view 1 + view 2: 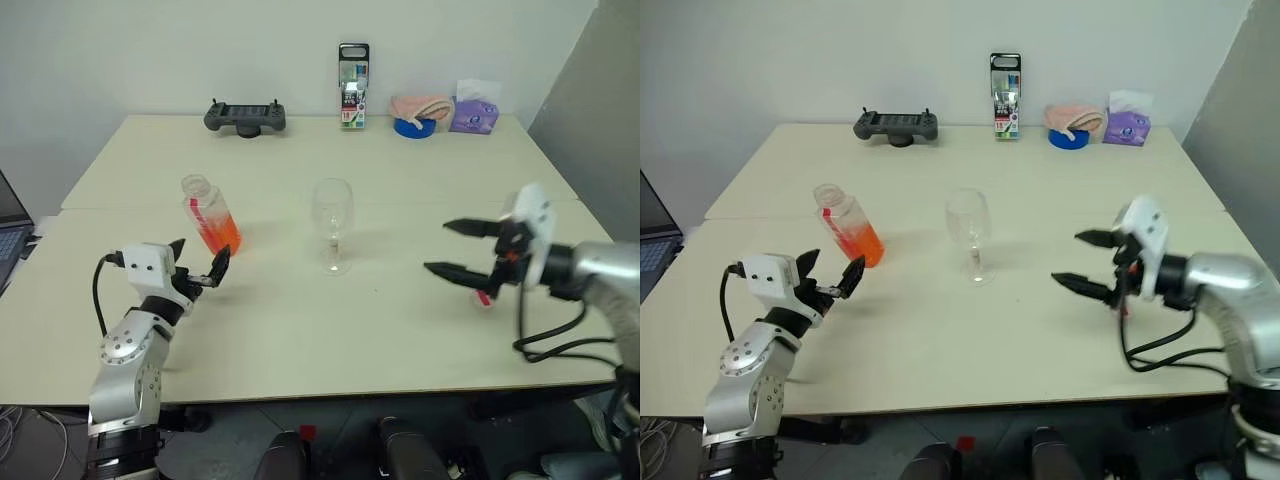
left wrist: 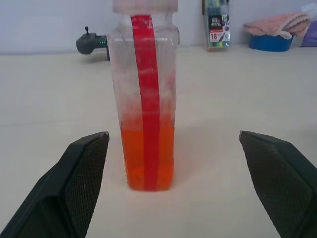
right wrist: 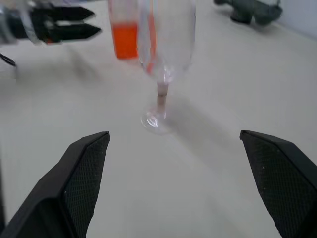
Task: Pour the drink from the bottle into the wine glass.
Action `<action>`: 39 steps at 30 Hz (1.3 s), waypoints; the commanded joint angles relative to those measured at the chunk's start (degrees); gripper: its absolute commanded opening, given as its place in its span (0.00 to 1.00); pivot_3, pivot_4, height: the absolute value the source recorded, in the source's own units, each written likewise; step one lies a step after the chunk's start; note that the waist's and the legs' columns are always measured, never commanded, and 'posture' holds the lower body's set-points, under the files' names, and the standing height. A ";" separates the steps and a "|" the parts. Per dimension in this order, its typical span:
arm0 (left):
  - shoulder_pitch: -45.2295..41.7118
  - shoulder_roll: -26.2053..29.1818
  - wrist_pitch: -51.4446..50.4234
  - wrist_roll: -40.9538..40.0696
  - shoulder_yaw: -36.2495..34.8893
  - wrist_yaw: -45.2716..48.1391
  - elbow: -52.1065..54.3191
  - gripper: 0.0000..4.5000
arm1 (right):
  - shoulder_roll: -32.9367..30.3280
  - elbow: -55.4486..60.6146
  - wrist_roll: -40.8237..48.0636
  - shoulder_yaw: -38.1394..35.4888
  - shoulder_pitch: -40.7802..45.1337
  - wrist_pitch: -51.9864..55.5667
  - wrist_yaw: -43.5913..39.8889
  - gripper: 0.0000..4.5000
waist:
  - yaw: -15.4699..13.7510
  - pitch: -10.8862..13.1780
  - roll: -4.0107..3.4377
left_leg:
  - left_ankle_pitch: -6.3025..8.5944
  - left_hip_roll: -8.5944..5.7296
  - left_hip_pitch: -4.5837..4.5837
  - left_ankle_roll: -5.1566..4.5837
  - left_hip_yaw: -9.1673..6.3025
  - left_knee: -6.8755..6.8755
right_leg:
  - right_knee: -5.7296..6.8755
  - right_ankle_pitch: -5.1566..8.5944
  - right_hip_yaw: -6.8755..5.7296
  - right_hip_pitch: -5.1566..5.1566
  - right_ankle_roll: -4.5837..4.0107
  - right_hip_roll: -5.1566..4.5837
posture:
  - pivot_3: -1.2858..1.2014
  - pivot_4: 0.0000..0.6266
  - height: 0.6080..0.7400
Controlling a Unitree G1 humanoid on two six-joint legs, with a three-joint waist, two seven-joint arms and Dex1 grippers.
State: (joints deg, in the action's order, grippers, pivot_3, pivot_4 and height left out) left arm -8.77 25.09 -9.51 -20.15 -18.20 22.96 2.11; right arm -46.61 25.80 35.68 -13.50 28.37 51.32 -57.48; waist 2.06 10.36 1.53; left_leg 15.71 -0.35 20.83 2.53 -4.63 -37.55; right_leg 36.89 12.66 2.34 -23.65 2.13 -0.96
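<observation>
We are lining up our left gripper [image 1: 199, 262] with its two black fingers spread wide and empty, pointing level at the bottle [image 1: 211, 213], which is standing upright on the beige table [image 1: 300, 330] just ahead of the fingertips, not yet between them. In the left wrist view the bottle [image 2: 146, 94] is sitting nearly centred in the gap, slightly toward one finger, red label strip facing us, the orange drink [image 2: 147, 157] filling roughly its lower third. The neck looks uncapped, so we judge the bottle ready to pour.

To grip well, we are aiming to slide straight forward until the flat sides sit fully between the pads, closing around the middle of the body, above the liquid line; thin plastic may buckle, so a gentle squeeze is wiser.

Our right gripper [image 1: 463, 250] is hanging wide open and empty above the table, well to the side of the wine glass [image 1: 333, 224]. The glass is standing upright, apparently empty, near the bottle yet apart from it. We are keeping the right fingers clear of its stem, since a small nudge could topple it.

A small red object [image 1: 484, 297] is lying under the right gripper; we cannot tell what it is.
</observation>
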 commanded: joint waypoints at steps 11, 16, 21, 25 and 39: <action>-15.32 3.57 4.95 2.40 1.69 4.19 -14.07 1.00 | -2.06 -4.21 6.50 2.44 11.88 -0.45 0.48 0.99 | -0.55 0.11 0.10 | 0.04 -0.09 0.42 0.03 0.03 0.00 | -0.08 -0.01 0.01 -0.33 0.07 -0.13 | 0.52 0.24 1.00; -19.75 2.55 6.78 3.23 3.15 5.82 -20.38 1.00 | -2.06 -4.09 6.52 3.25 11.79 -1.15 1.05 0.99 | -0.54 0.11 0.09 | 0.04 -0.09 0.72 0.03 0.00 -0.17 | -0.03 -0.05 -0.01 -0.55 0.10 -0.12 | 0.52 0.24 1.00; -22.82 2.07 9.84 4.49 3.79 5.58 -24.27 1.00 | -3.12 -3.72 6.16 3.25 10.65 -1.23 1.43 0.99 | -0.52 0.12 0.10 | 0.04 -0.08 0.74 0.03 -0.03 -0.20 | -0.03 -0.05 -0.03 -0.56 0.10 -0.12 | 0.52 0.24 1.00; -24.24 1.90 11.47 4.90 4.01 5.59 -26.18 1.00 | -3.65 -3.04 6.36 3.14 9.84 -0.85 2.22 0.99 | -0.52 0.12 0.10 | 0.04 -0.08 0.75 0.03 -0.03 -0.23 | -0.02 -0.05 -0.03 -0.56 0.11 -0.12 | 0.52 0.24 1.00; -30.32 2.27 13.39 5.66 7.10 10.48 -27.15 0.41 | -3.61 4.96 6.30 -0.48 1.88 3.91 13.32 1.00 | -0.78 0.14 0.13 | 0.04 -0.09 0.93 0.03 -0.12 -0.32 | -0.03 -0.08 -0.08 -0.62 0.14 -0.16 | 0.52 0.24 1.00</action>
State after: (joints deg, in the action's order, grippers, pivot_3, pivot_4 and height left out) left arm -36.14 26.71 2.04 -14.92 -12.55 31.52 -28.00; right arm -50.04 27.74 41.84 -11.79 30.89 54.19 -47.24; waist 1.28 10.50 1.66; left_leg 15.75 -0.45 21.79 2.56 -4.76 -37.89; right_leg 36.86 12.58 2.25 -24.29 2.27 -1.14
